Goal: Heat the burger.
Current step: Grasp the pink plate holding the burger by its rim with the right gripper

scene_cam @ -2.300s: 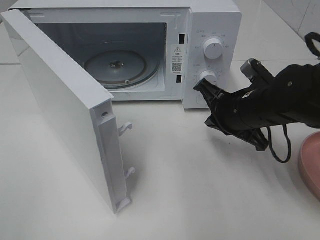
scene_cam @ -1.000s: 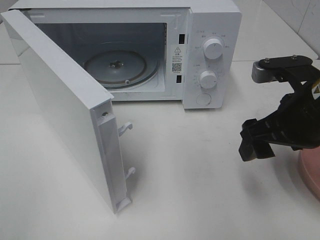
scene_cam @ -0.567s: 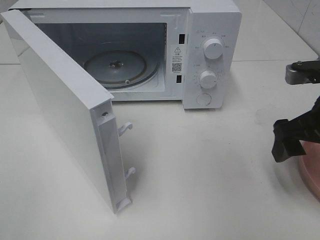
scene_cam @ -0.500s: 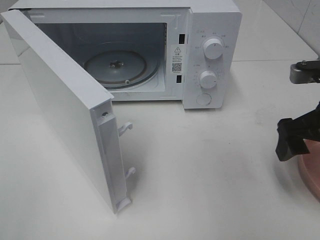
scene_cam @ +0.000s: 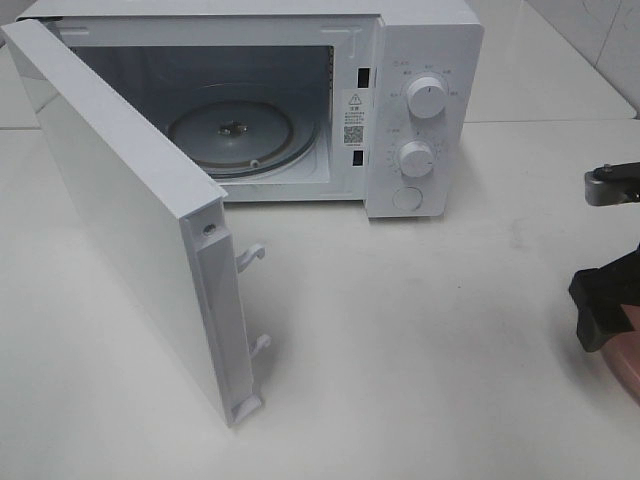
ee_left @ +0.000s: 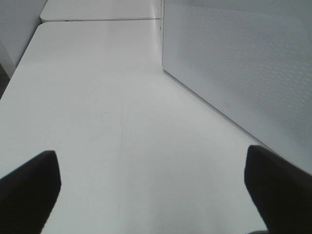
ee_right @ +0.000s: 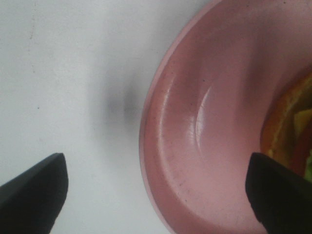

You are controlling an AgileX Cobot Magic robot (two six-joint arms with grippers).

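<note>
Nearest, at 4 o'clock in the high view, the pink plate [scene_cam: 626, 352] pokes in from the edge with the right arm's black fingers [scene_cam: 603, 305] over its rim. The right wrist view shows those fingers [ee_right: 34, 192] spread wide and holding nothing, with the plate's rim between them. The burger [ee_right: 292, 131] lies on the plate as an orange, yellow and green sliver close by one finger, well off the middle of the gap. The high view does not show the burger at all. From 5 to 7 o'clock the tabletop [scene_cam: 420, 340] is bare up to the door [scene_cam: 120, 220], which swings out toward 8 o'clock. The left fingers [ee_left: 29, 190], unseen from above, are also wide and hold nothing, over bare tabletop beside a dotted panel [ee_left: 243, 63]. Farthest, at 12 o'clock, the microwave [scene_cam: 425, 50] stands open, its turntable [scene_cam: 240, 135] bare.
</note>
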